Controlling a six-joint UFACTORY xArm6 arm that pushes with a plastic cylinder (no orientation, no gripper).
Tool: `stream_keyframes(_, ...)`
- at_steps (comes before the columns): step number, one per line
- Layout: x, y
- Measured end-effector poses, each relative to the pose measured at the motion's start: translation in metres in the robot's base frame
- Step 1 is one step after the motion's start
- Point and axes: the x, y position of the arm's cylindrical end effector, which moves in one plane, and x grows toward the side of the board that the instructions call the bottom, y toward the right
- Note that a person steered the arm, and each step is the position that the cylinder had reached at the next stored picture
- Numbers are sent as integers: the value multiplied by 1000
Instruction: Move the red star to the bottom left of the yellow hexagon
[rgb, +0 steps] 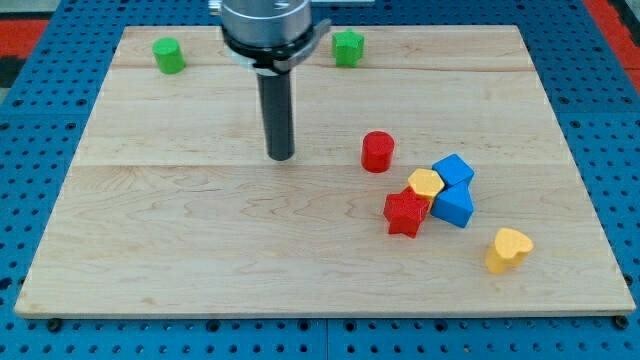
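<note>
The red star (405, 213) lies right of the board's middle, touching the lower left side of the yellow hexagon (426, 184). My tip (281, 157) stands on the board well to the left of both, about a hand's width left of the red cylinder (377, 151). It touches no block.
Two blue blocks (453, 170) (455, 205) sit against the hexagon's right side. A yellow heart (508, 248) lies at the lower right. A green cylinder (168, 55) is at the top left and a green block (347, 47) at the top middle.
</note>
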Motion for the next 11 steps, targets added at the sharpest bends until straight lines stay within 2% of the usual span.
stream_keyframes(5,18,7)
stream_keyframes(6,18,63)
stream_keyframes(7,35,105)
stream_keyframes(8,44,134)
stream_keyframes(9,68,137)
stream_keyframes(10,94,167)
stream_keyframes(11,94,107)
